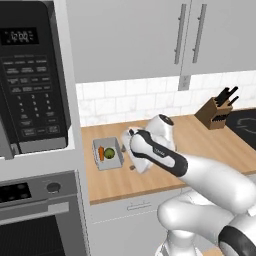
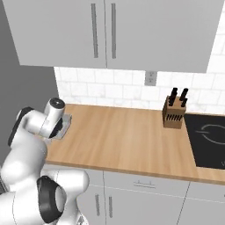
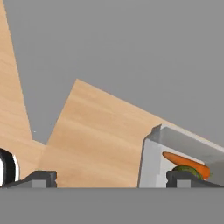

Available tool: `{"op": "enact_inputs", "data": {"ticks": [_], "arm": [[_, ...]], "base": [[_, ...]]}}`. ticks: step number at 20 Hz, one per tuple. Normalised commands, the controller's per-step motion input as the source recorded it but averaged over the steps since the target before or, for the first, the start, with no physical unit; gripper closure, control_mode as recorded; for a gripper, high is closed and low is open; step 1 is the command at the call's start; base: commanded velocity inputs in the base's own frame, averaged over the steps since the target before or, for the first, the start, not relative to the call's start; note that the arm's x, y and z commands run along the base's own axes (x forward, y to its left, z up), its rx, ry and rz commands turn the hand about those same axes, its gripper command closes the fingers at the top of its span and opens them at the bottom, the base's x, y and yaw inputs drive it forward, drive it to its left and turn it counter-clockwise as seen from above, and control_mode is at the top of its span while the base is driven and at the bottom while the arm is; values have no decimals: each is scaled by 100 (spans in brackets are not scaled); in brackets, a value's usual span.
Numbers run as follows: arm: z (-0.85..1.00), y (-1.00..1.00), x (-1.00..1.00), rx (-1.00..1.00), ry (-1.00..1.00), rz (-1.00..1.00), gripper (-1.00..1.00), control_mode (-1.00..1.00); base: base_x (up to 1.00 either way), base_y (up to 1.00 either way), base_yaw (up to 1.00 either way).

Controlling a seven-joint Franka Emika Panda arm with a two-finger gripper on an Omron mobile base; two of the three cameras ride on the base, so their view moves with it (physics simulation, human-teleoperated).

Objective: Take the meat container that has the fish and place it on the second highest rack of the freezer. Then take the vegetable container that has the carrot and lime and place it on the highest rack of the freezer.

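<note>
Fingertips of the gripper rise at the bottom of the hand view, set wide apart, one at 7 o'clock and one at 5 o'clock, with bare wood between them and nothing pinched. The right-hand tip stands in front of the vegetable container, overlapping its contents in that view; whether it touches the tray cannot be told.

Container: a small light grey tray, square-cornered, with low upright walls. In the left base view it sits flat on the wooden counter, at 9 o'clock from the robot's wrist and just beside it, near the counter's left end against the tall grey side panel. In the right base view one corner of it shows past the wrist, at the counter's far left.

Contents: the carrot, orange and tapered, lies along the tray's left inner side. The lime, round and green, lies just to its right, close against it. In the hand view the carrot lies tilted across the top of the lime, of which a dark green sliver shows.

Surroundings: a knife block stands at 2 o'clock from the tray, well apart, beside a black cooktop. A microwave and an oven sit left of the side panel.
</note>
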Motion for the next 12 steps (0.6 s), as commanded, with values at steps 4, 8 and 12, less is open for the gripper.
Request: {"op": "enact_inputs", "data": {"ticks": [4,8,12], "arm": [[0,16,58,0,4,0,-100,-100],[0,3,58,0,10,0,-100,-100],[-19,12,51,0,6,0,-100,-100]], "base": [[0,0,0],[0,0,0],[0,0,0]]}}
